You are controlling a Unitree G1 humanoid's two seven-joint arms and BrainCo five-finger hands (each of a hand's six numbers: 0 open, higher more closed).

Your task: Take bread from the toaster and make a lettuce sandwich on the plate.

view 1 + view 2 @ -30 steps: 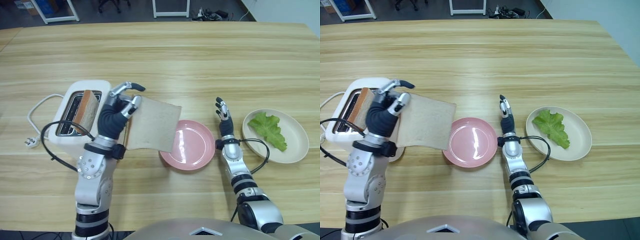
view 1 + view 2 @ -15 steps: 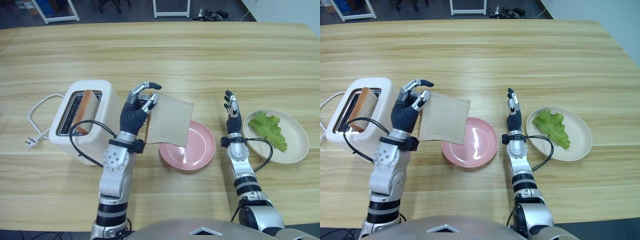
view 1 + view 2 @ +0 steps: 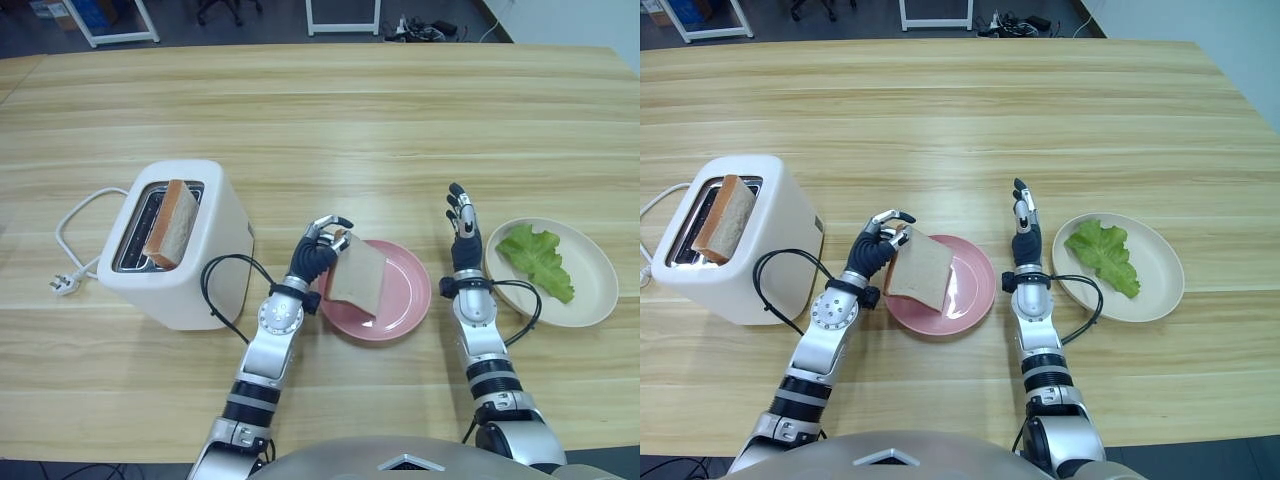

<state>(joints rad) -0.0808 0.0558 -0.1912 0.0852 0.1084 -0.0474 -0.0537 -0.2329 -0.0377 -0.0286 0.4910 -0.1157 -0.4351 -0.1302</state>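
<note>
One bread slice [image 3: 358, 280] in curled fingers [image 3: 326, 224] of left hand [image 3: 315, 252] over pink plate [image 3: 406, 292] rim; right hand [image 3: 463, 232] straight-fingered, empty.

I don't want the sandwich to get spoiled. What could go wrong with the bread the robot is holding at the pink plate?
The left hand holds the bread slice tilted, by one edge, over the left side of the pink plate. Let go like this, it might flop onto the rim or slide off. The black cable looping by that arm could perhaps snag on the toaster beside it.
</note>
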